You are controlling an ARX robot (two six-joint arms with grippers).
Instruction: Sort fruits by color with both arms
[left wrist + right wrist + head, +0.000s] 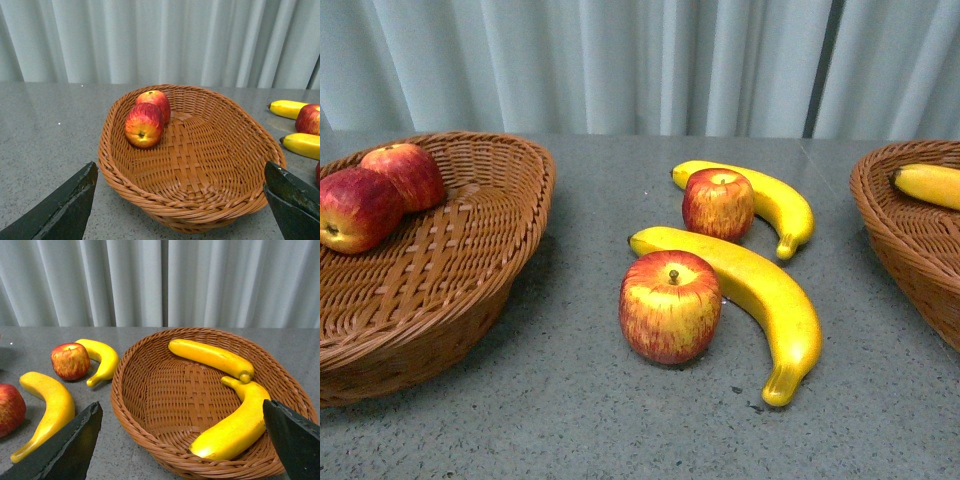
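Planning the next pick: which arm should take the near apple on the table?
Left, probably. The near apple sits left of the near banana, the apple basket stands on the left, and the open left gripper faces it.

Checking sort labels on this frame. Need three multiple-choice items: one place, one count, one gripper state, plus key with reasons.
1. Where in the front view does the apple basket stand? A left; B right; C centre.
2. How many bananas lie in the banana basket? A one; B two; C three.
3. The left gripper is: A shut on an apple; B open, empty; C shut on a banana.
1 A: the basket holding two apples sits left.
2 B: the right wrist view shows two inside.
3 B: its fingers stand apart, nothing between.
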